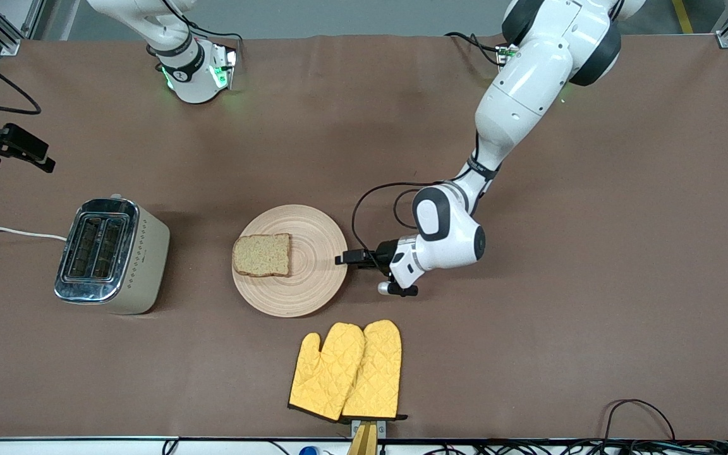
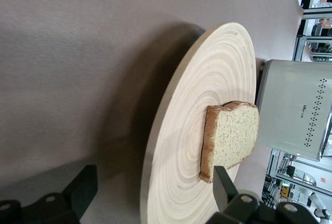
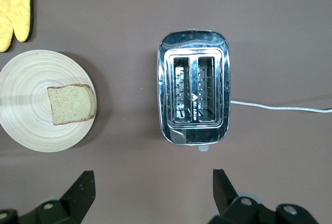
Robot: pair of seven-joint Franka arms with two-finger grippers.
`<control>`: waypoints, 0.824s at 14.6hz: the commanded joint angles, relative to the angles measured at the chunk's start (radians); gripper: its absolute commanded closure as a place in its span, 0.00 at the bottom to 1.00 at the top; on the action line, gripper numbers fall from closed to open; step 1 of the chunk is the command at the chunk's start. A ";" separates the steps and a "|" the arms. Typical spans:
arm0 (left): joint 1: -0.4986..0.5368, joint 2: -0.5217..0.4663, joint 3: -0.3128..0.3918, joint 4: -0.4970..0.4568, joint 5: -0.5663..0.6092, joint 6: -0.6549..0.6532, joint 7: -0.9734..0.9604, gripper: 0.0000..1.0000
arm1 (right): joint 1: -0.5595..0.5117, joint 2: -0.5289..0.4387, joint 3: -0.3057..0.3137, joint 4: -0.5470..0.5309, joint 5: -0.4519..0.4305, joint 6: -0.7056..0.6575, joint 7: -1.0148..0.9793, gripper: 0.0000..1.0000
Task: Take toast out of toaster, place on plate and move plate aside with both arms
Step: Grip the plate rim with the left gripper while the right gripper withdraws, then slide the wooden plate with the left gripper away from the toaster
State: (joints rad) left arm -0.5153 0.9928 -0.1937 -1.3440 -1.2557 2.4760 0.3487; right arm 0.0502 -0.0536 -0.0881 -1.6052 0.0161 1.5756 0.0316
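Note:
The toast (image 1: 263,254) lies flat on the round light-wood plate (image 1: 304,284), on the part toward the right arm's end. My left gripper (image 1: 343,258) is low at the plate's rim on the left arm's side. It is open, with the rim between its fingers (image 2: 154,182): one finger over the plate, the other on the table side. The plate (image 2: 207,105) rests on the table. My right gripper (image 1: 26,153) is open and empty (image 3: 154,182), high over the table near the toaster, and waits. Plate (image 3: 26,125) and toast (image 3: 71,103) show there too.
A chrome-and-beige two-slot toaster (image 1: 111,253) stands toward the right arm's end, slots empty (image 3: 193,101), with a white cord (image 1: 10,231). Two yellow quilted oven mitts (image 1: 348,370) lie nearer the front camera than the plate. Brown table (image 1: 591,284) all around.

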 commanded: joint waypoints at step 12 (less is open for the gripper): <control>-0.048 0.069 -0.003 0.062 -0.088 0.080 0.263 0.72 | -0.004 0.003 0.001 0.014 -0.022 -0.032 0.002 0.00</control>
State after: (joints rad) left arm -0.5593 1.0431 -0.1925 -1.3110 -1.3169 2.5399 0.5846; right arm 0.0495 -0.0534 -0.0890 -1.6021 0.0134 1.5572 0.0314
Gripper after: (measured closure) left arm 0.507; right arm 0.000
